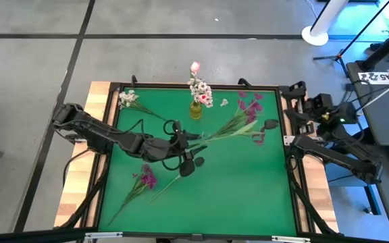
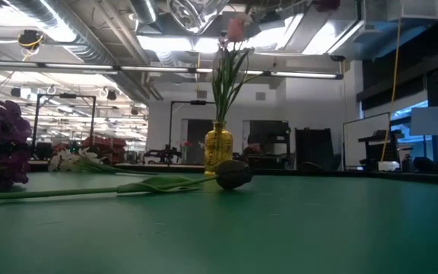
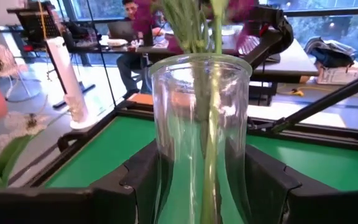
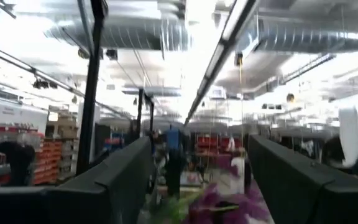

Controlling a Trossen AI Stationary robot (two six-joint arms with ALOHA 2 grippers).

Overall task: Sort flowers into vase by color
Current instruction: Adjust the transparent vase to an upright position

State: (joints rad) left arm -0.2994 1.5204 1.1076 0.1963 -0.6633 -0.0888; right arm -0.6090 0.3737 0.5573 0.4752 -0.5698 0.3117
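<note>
Left hand (image 1: 184,143) was clamped on the clear vase (image 3: 201,124) at mid-tabletop, magenta flowers (image 1: 248,111) trailing right from its mouth; best hold it upright, keeping the stems inside. Right hand (image 4: 197,180) was moving at the right edge, fingers apart

The high view looked straight down over the whole green table (image 1: 248,189). The low view sat at mat level, facing the yellow vase (image 2: 218,148), shared with the overhead. The wrist views looked outward, roomward
</note>
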